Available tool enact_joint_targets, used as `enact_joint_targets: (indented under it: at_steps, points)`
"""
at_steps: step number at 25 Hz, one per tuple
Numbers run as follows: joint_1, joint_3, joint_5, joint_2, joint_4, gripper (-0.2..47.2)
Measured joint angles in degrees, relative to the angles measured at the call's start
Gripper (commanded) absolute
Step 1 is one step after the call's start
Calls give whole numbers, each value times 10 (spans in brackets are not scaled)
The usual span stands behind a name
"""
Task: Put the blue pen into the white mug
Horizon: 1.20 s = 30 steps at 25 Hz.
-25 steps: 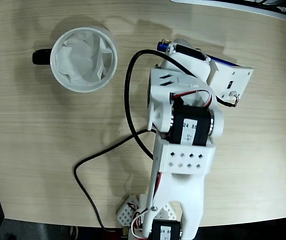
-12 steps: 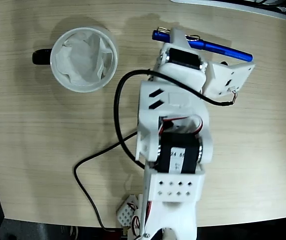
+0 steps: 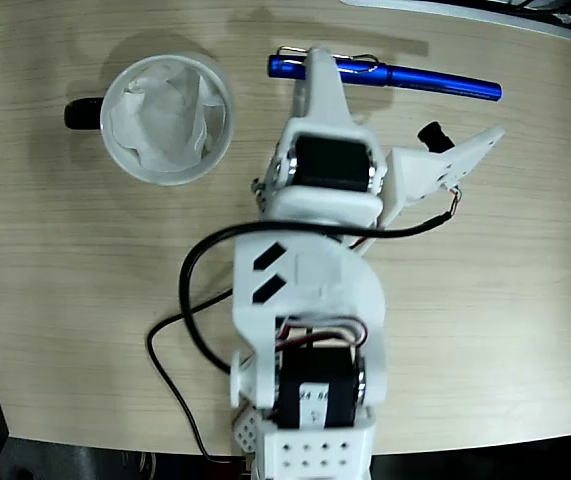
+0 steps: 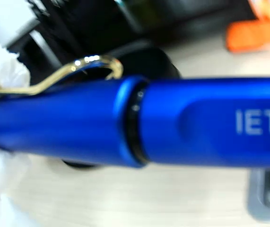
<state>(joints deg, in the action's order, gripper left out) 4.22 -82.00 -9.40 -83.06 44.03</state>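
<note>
The blue pen [image 3: 435, 82] lies level across the top of the fixed view, its silver clip near the left end. My gripper [image 3: 320, 62] is shut on the blue pen near its cap, and the white finger covers part of the barrel. The white mug [image 3: 168, 118] stands upright to the left of the gripper, with its black handle [image 3: 83, 113] pointing left and crumpled white paper inside. The pen's cap end stops a little right of the mug's rim. In the wrist view the blue pen [image 4: 172, 123] fills the frame from side to side, with the clip [image 4: 68, 73] arching above it.
A black cable [image 3: 197, 285] loops from the arm over the wooden table [image 3: 525, 300] at the left of the arm. The wrist camera mount [image 3: 435, 165] sticks out to the right. Dark objects and an orange thing [image 4: 257, 30] lie blurred beyond the pen in the wrist view.
The arm has stretched toward the top of the fixed view. The pen, at first mostly hidden behind the arm, has come out and moved up and to the left, nearer the mug.
</note>
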Motion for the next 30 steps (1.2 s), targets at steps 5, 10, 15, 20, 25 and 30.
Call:
enact_joint_targets:
  at_steps: [5,10,15,20,25,30]
  points:
    - [15,-13,-46,-51,-34,0]
    - [33,-54,-85,-95,-68,0]
    - [49,-73,-141,-119,-70,0]
    - [53,-73,-218,-125,-77,0]
    - [66,-73,-298,-138,-140,0]
    - [86,-75,-372,-144,-150,0]
